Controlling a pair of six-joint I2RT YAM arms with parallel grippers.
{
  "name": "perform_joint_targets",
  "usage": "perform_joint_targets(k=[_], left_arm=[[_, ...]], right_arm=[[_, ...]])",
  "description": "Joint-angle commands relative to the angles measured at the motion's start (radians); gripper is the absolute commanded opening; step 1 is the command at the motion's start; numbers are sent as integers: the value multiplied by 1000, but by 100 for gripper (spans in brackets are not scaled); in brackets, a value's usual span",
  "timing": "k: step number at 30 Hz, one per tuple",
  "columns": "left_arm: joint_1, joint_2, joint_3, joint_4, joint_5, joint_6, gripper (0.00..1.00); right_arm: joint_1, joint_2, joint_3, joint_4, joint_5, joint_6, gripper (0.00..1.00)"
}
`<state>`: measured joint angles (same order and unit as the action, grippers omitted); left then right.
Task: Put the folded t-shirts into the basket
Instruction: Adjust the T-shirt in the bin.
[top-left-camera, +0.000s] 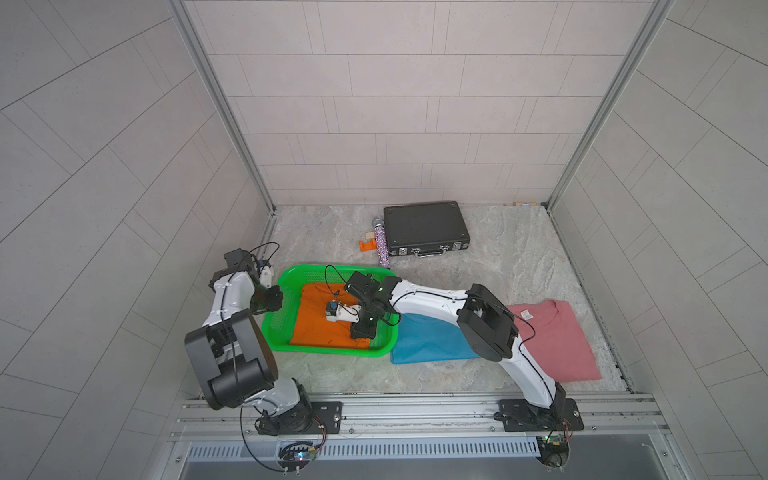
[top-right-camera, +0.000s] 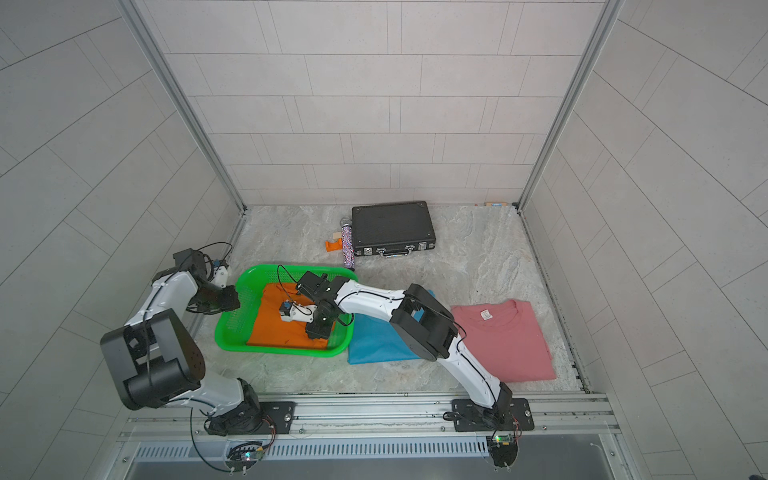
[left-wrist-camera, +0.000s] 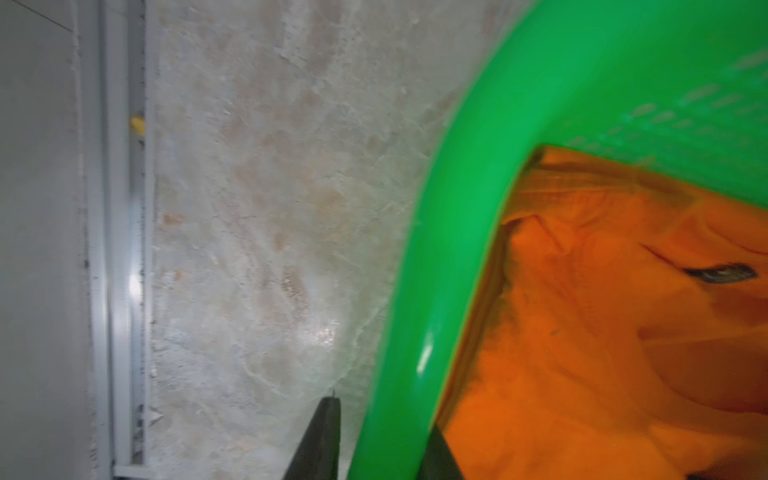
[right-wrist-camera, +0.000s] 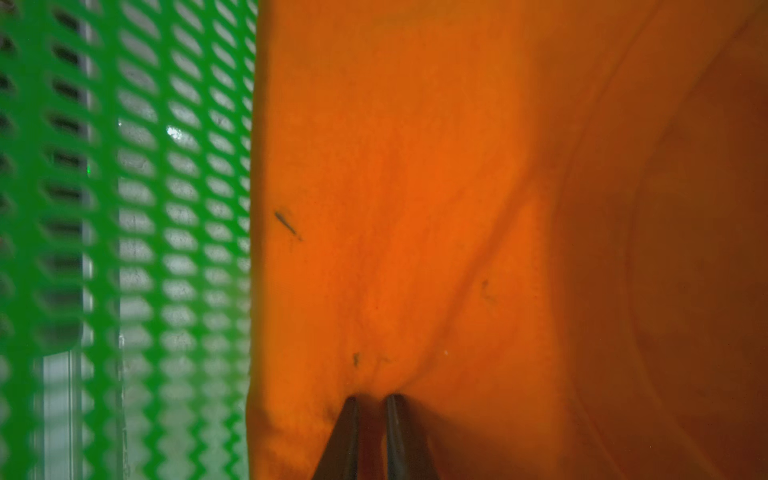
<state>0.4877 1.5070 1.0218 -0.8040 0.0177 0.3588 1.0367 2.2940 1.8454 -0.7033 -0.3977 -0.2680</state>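
Right wrist view: right pincer (right-wrist-camera: 372, 399) clamps orange tee (right-wrist-camera: 415, 208), collar seemingly far-pointing; left pincer (left-wrist-camera: 384, 415) nips basket (left-wrist-camera: 457, 249) rim.

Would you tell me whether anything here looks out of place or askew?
The orange t-shirt lies creased near the middle of the green basket, with bare mesh at both ends. The right gripper is pinching a fold of it. Nothing looks spilled or damaged.

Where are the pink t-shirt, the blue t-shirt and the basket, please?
pink t-shirt (top-left-camera: 561, 340): in a top view, middle of the cloth.
blue t-shirt (top-left-camera: 428, 343): in a top view, bare front part.
basket (top-left-camera: 282, 328): in a top view, bare mesh wall.
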Motion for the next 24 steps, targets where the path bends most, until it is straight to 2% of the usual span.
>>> perform_joint_targets(k=[1, 3, 8, 10, 14, 19, 24], left_arm=[[0, 16, -21, 28, -8, -75, 20], [0, 6, -34, 32, 3, -88, 16], [-2, -7, -62, 41, 31, -82, 20], [-2, -8, -66, 48, 38, -45, 23], [-2, -18, -81, 76, 34, 54, 22], [-1, -10, -66, 76, 56, 101, 22], [-1, 21, -43, 60, 89, 96, 25]], right_arm=[[3, -22, 17, -20, -19, -2, 17], [8, -17, 18, -29, -26, 6, 17], [17, -22, -7, -29, -33, 13, 17], [15, -31, -18, -29, -7, 10, 17], [-16, -55, -32, -47, 21, -12, 17], [-27, -91, -25, -80, -59, -51, 19], [-17, -111, 48, -70, -103, -5, 27]])
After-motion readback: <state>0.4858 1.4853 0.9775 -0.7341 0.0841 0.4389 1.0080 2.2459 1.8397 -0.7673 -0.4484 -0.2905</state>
